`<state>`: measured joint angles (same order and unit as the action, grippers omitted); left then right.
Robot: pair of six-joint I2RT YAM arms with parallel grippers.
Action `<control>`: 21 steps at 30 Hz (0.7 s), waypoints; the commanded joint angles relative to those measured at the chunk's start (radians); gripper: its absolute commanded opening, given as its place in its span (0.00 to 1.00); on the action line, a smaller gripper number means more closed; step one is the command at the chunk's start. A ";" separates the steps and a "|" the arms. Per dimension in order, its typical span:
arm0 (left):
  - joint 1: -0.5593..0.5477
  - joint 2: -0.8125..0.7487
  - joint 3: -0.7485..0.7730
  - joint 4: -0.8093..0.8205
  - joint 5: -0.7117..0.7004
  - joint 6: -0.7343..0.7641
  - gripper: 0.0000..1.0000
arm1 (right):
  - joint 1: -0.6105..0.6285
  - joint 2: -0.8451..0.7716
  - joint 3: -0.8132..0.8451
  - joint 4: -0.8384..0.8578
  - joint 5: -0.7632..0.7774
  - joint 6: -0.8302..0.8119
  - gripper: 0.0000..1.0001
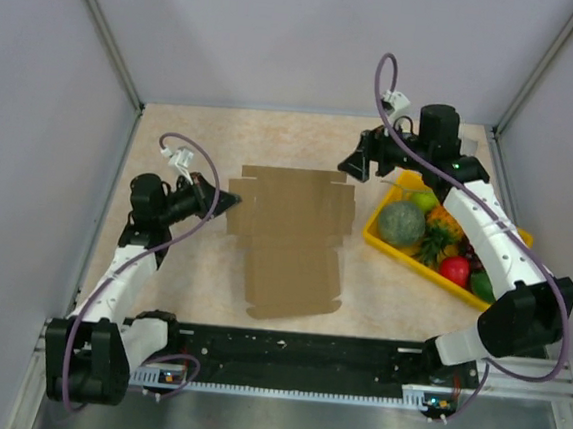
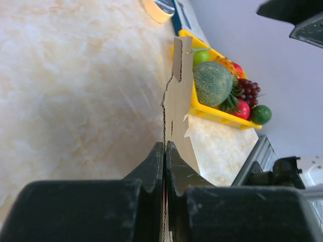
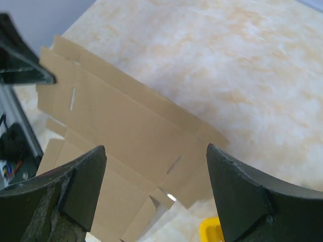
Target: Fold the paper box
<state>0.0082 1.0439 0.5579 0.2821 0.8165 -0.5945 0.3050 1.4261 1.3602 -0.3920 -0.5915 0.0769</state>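
Note:
The paper box (image 1: 290,235) is a flat brown cardboard die-cut sheet with flaps and notched edges, held up above mid-table. My left gripper (image 1: 233,202) is shut on its left edge; in the left wrist view the sheet (image 2: 179,101) runs edge-on away from the closed fingertips (image 2: 165,146). My right gripper (image 1: 354,168) is open and empty, hovering above the sheet's far right corner. In the right wrist view the sheet (image 3: 116,131) lies below, between the two spread fingers (image 3: 86,181).
A yellow tray (image 1: 394,252) of toy fruit stands right of the sheet, under the right arm; it also shows in the left wrist view (image 2: 202,108). Grey walls close in the table on three sides. A black rail (image 1: 295,351) runs along the near edge.

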 commanded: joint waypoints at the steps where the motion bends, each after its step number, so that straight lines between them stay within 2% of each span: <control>1: -0.004 -0.056 0.077 -0.063 0.114 0.050 0.01 | 0.100 0.105 0.184 -0.169 -0.204 -0.248 0.81; 6: -0.005 -0.114 0.109 -0.086 0.191 0.073 0.01 | 0.128 0.207 0.333 -0.206 -0.437 -0.360 0.79; 12: -0.005 -0.143 0.125 -0.090 0.243 0.094 0.01 | 0.134 0.292 0.395 -0.255 -0.588 -0.405 0.75; 18: -0.005 -0.127 0.163 -0.086 0.280 0.102 0.01 | 0.170 0.330 0.393 -0.278 -0.594 -0.425 0.66; 21: -0.039 -0.108 0.186 -0.077 0.296 0.101 0.01 | 0.189 0.342 0.386 -0.283 -0.614 -0.431 0.63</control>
<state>-0.0051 0.9222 0.6762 0.1688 1.0576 -0.5133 0.4637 1.7565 1.7042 -0.6636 -1.1297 -0.3061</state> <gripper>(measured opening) 0.024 0.652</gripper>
